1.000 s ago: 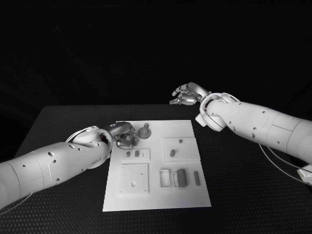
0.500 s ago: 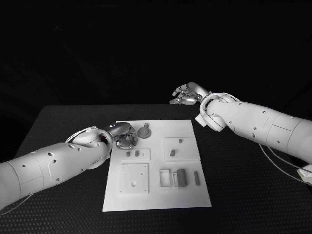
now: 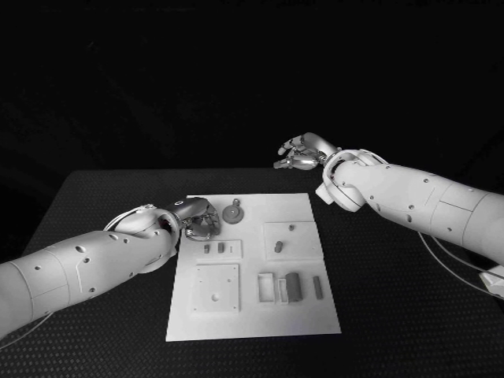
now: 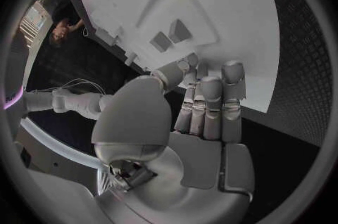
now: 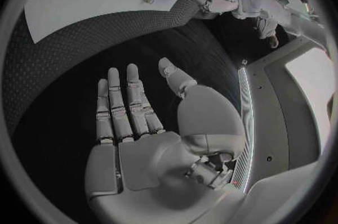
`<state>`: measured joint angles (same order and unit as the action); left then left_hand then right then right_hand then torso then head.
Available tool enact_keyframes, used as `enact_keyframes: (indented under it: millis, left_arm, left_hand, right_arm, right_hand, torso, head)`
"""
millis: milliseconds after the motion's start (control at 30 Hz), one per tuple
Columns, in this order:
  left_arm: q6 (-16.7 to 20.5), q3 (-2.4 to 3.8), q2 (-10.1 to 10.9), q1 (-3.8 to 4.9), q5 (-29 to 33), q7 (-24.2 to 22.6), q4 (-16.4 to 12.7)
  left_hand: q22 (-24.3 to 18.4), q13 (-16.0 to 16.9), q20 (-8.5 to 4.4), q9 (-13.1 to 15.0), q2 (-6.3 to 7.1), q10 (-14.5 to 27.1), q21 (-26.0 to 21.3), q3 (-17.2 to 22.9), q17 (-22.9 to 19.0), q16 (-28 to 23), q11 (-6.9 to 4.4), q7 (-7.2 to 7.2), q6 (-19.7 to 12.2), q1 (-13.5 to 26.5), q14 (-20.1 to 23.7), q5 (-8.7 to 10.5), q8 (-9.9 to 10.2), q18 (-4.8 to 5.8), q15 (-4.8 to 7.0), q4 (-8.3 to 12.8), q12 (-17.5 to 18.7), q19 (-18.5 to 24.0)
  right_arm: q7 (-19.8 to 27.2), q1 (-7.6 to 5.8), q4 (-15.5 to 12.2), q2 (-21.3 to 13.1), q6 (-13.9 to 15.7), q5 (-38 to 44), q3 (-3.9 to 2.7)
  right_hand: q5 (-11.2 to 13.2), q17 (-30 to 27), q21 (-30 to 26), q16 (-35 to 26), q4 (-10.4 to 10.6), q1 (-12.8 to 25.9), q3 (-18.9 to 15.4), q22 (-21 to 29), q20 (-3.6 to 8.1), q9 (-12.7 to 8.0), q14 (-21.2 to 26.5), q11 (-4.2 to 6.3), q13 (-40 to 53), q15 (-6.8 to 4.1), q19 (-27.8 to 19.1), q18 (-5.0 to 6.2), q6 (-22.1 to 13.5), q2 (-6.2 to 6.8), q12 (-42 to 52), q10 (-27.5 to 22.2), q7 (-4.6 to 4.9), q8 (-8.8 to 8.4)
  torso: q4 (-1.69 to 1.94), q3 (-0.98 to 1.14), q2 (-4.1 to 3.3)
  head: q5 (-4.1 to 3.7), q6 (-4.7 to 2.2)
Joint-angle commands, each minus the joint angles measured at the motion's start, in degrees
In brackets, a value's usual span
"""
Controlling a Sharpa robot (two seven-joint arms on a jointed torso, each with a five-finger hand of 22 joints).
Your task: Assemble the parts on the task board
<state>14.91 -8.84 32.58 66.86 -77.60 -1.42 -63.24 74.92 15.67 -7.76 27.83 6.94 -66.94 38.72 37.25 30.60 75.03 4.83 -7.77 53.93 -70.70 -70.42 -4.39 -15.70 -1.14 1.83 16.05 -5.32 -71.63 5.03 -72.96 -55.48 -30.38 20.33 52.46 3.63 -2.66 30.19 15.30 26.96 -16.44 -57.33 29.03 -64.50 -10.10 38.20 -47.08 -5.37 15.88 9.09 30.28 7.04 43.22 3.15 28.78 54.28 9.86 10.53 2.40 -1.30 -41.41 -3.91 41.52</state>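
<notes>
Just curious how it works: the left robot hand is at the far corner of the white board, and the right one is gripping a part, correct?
Not quite. The right robot hand grips nothing: the right wrist view shows it open above the table. The left robot hand is at the board's far corner.

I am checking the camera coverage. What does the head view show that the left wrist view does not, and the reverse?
Head view alone: the right hand raised beyond the table's far edge, holding nothing, and the round part near the board's far end.

Left wrist view alone: the left hand's palm side, its fingers lying together at the board's edge.

Both: the left hand and the white task board with its parts.
</notes>
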Motion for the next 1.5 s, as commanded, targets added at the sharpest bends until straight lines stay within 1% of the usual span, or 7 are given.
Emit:
enact_keyframes:
  millis: [33, 400, 633, 900, 1067, 1233, 1500]
  left_arm:
    - [0.5, 0.02, 0.1, -0.01, 0.3, 0.0, 0.2]
    - [2.4, 0.29, 2.0, 0.03, 4.6, -1.0, 2.2]
    - [4.1, 0.96, 3.9, 0.61, 15.3, -2.1, 2.5]
    - [0.2, 1.32, 6.8, 1.98, 35.8, -4.1, 0.4]
    - [-1.0, 1.44, 9.0, 3.12, 47.6, -7.2, -2.0]
    - [-3.0, 1.5, 11.4, 4.28, 53.6, -9.0, -5.1]
    - [-2.6, 1.51, 13.2, 5.0, 56.3, -10.0, -8.5]
  left_hand:
    - [1.2, 0.1, 0.32, 0.0, 0.4, 0.4, -0.2, -0.2, -0.1, 0.2, 0.09, -0.14, -0.3, -0.1, 0.4, -0.18, 0.1, -7.89, -0.18, 0.0, -0.2, 0.3]
    - [1.2, 0.3, 0.43, 0.1, 0.17, 0.4, -0.3, 0.0, -0.2, 0.3, 0.07, -0.76, -0.3, -0.3, 0.5, -0.26, 0.0, -7.99, -0.18, -0.1, -0.8, 0.4]
    - [0.4, 0.4, 1.33, 0.0, -0.01, 0.6, -2.4, 0.4, -1.5, -2.4, 0.3, -1.55, -0.6, 1.0, 3.9, -0.47, 0.0, -7.22, -0.62, -1.1, -1.0, 3.5]
    - [-6.8, 0.9, 4.05, 0.4, 0.25, 2.5, -15.1, -1.9, -9.1, -17.8, 1.92, -1.87, -3.0, 5.1, 13.2, 0.32, 0.0, -3.45, -2.51, -2.5, -2.5, 14.7]
    - [-9.5, 1.1, 4.25, 0.6, -0.07, 2.2, -18.9, -3.3, -11.0, -23.0, 1.94, -1.95, -3.1, 5.7, 13.8, 0.3, -0.6, -2.06, -3.15, -2.5, -3.8, 16.0]
    - [-11.1, 1.2, 4.85, 0.7, -0.33, 1.1, -21.7, -3.8, -12.0, -26.8, 1.43, -1.52, -2.8, 5.9, 16.1, 0.21, -1.0, -0.85, -4.63, -2.3, -4.5, 18.4]
    - [-12.7, -0.2, 6.17, 0.6, -0.33, 3.2, -24.4, -4.0, -12.7, -30.8, 2.53, -1.48, -3.3, 5.7, 17.2, 0.17, -1.0, -0.81, -6.01, -2.0, -2.3, 19.9]
  right_arm:
    - [0.1, 0.0, 0.0, 0.0, -0.6, 0.1, -0.03]
    - [1.8, 0.05, -0.2, -1.2, -4.2, 0.7, -0.03]
    - [1.7, 0.06, -1.7, -3.3, -8.7, 4.4, 0.08]
    - [0.0, 0.91, -7.1, -7.4, -11.6, 12.9, 0.32]
    - [-1.0, 1.29, -11.0, -9.9, -11.3, 20.3, 1.55]
    - [-2.0, 1.66, -14.0, -11.7, -10.9, 26.3, 2.74]
    - [-3.8, 2.1, -16.8, -12.7, -8.0, 33.4, 4.43]
  right_hand:
    - [0.0, 0.1, -0.3, -0.4, 0.0, 0.0, -0.3, -0.1, -0.22, -0.1, -0.2, -3.34, -0.1, -0.01, -0.1, -0.19, 1.7, -0.57, -0.3, -3.6, 2.08, 0.38]
    - [0.0, 0.1, -0.8, -1.3, -0.3, -2.3, 0.1, -0.5, -0.21, 0.1, 0.5, -3.03, -0.9, 0.29, -0.8, -0.34, 2.9, -0.14, -0.7, -3.1, 1.53, 1.11]
    - [-0.1, 0.4, -0.4, -0.8, -0.3, -4.8, 0.8, -1.0, -0.12, 0.3, -0.5, -2.51, -1.5, -0.03, -0.6, -0.3, 4.0, 0.35, -1.3, -1.9, 0.58, 1.76]
    - [-0.1, 2.9, 4.1, 3.8, -0.3, -7.5, 0.9, -3.0, 1.22, -0.3, -11.0, -2.49, -4.6, -4.64, 9.1, 2.83, 4.9, 1.16, -5.3, 1.9, 0.42, 1.93]
    - [-0.1, 4.3, 5.9, 6.1, -0.3, -7.6, 0.8, -2.9, 1.85, -0.6, -16.4, -1.91, -5.7, -7.32, 14.9, 4.74, 6.0, 1.28, -6.6, 4.3, 0.41, 2.29]
    - [-0.1, 5.9, 6.6, 8.0, -0.3, -8.2, 0.7, -2.4, 2.07, -1.1, -19.9, -1.13, -7.0, -8.7, 19.5, 6.24, 7.0, 1.79, -8.6, 6.7, 0.13, 2.46]
    - [-0.1, 8.0, 7.5, 10.7, -0.3, -9.4, 0.3, -2.4, 2.31, -1.7, -23.4, -0.62, -8.3, -9.4, 23.6, 7.53, 7.4, 3.18, -10.8, 8.0, -0.08, 2.35]
  torso:
    - [0.0, 0.01, -0.01]
    - [-0.03, 0.02, 0.01]
    - [0.07, 0.03, 0.0]
    - [-0.04, 0.07, -0.01]
    - [-0.07, 0.08, 0.01]
    - [0.04, 0.09, 0.05]
    - [0.06, 0.0, 0.11]
  head:
    - [0.03, -0.05]
    - [0.0, -0.37]
    - [0.05, -0.73]
    - [0.18, -0.93]
    - [0.22, -1.17]
    - [0.01, -1.23]
    - [-0.22, -1.33]
